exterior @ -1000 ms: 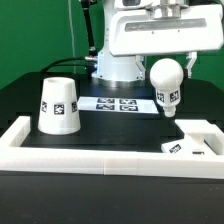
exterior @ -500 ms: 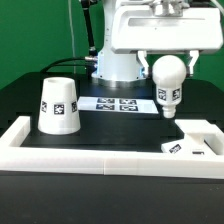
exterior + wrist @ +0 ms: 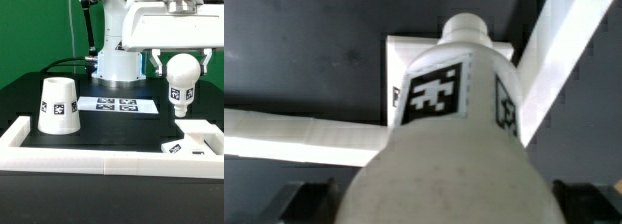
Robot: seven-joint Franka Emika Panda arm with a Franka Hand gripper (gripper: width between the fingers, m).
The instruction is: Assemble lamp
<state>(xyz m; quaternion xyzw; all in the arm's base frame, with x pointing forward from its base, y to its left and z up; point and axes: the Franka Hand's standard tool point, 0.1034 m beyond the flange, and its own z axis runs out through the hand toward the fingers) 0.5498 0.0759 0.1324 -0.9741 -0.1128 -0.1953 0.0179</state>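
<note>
While the bulb (image 3: 183,82) is hanging with its round head up and its narrow neck pointing down, the gripper (image 3: 182,62) is holding it, one finger on each side of the head. A square black-and-white tag is showing on the bulb's side, and in the wrist view the same tag is facing the camera on the long white body (image 3: 446,130). The neck's tip is hovering just above the white lamp base (image 3: 192,140), which is lying at the exterior view's right with a small tag on its front face; a thin dark gap seems to be separating the two. Well apart, at the exterior view's left, the white lamp shade (image 3: 58,105) is standing upright on the black table (image 3: 100,125), wide end down, a tag facing forward. Between shade and bulb, farther back, the marker board (image 3: 120,103) is lying flat. A low white wall (image 3: 80,158) is running along the table's near edge and turning back at both ends.
</note>
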